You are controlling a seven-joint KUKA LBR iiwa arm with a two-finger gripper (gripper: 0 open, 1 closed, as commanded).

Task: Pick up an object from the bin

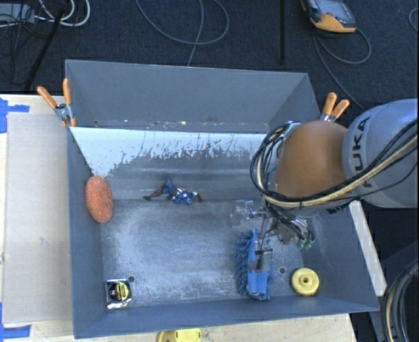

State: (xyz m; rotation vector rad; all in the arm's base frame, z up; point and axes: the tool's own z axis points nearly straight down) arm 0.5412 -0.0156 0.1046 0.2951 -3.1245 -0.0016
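An orange oval lump (99, 198) and a small tape measure (119, 291) lie well left of the blue brush (256, 283), with a little blue toy (175, 194) behind and left of it. The jaws hang right over the brush, by the bin's front wall; I cannot tell how far open they are. A yellow disc (305, 281) sits just right of the brush.

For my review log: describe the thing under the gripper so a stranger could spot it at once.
In the front right corner of the grey bin, beneath the gripper, lies a blue brush, bristles along its left edge. Its near neighbour is a small round yellow disc; the brush is long and blue.
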